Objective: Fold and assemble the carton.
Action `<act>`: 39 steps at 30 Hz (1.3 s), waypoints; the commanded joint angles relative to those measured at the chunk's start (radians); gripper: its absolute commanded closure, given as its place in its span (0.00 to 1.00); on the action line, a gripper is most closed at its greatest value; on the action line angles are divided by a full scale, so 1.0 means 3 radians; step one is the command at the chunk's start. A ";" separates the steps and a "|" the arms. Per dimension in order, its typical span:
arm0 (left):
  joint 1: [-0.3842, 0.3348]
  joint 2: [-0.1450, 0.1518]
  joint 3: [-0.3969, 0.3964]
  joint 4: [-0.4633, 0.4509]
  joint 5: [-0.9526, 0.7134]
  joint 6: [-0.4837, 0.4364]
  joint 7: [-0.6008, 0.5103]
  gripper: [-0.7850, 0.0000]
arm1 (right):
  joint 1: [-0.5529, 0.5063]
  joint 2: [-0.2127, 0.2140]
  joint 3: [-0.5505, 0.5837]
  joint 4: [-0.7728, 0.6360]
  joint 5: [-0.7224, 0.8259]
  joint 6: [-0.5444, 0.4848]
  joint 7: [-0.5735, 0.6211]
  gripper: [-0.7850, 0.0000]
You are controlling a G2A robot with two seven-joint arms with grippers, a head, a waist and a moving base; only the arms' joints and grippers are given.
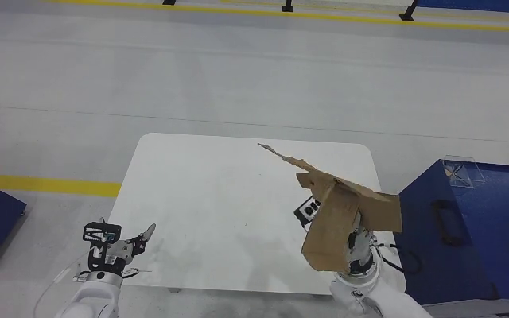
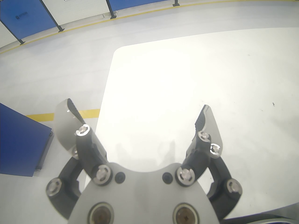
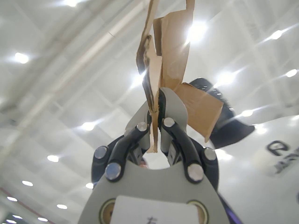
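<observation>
Carton [image 1: 350, 216], unassembled and with its flaps splayed, is held aloft over the right near corner of the surface [image 1: 215, 207]. The right end effector [image 3: 156, 101] is clenched on one edge. We judge this frees the panels for folding. The left end effector [image 2: 137, 103] hovers released at the near left edge, available to assist.

Open passage is noted over the middle and far side of the table [image 1: 215, 207]. The near right corner is obstructed by the carton [image 1: 342, 215], held raised, flaps splayed, clamped in the right gripper [image 3: 155, 99]. The near left edge is occupied by the left gripper [image 2: 137, 105], fingers spread. A blue cabinet [image 1: 461, 230] is set just beside the table's right edge.
</observation>
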State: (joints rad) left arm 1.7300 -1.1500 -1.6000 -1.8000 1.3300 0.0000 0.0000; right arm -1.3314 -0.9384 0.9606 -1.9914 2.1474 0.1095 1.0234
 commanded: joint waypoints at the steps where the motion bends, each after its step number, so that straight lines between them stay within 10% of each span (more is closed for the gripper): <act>1: 0.0000 0.0000 0.0000 0.0000 0.0000 0.0000 0.0000 0.00 | -0.0006 -0.0024 -0.0082 0.0013 0.0635 0.0630 -0.0138 1.00; 6: 0.0000 0.0000 0.0000 0.0000 0.0000 0.0000 0.0000 0.00 | 0.0063 -0.0083 -0.0266 0.0101 0.1980 0.1480 -0.0896 1.00; 14: 0.0000 0.0000 0.0000 0.0000 0.0000 0.0000 0.0000 0.00 | 0.0146 -0.0174 -0.0273 0.0162 0.2155 0.1440 -0.1318 1.00; 27: 0.0000 0.0000 0.0000 0.0000 0.0000 0.0000 0.0000 0.00 | 0.0084 -0.0232 0.0395 0.0276 -0.1554 -0.0594 0.0094 1.00; 39: 0.0000 0.0000 0.0000 0.0000 0.0000 0.0000 0.0000 0.00 | -0.0157 -0.0230 0.0772 0.0567 -0.3849 -0.2075 0.0148 1.00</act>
State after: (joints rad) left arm 1.7300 -1.1500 -1.6000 -1.8000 1.3300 0.0000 0.0000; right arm -1.3773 -1.0059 1.1936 -1.8295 1.0380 -0.4834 1.0716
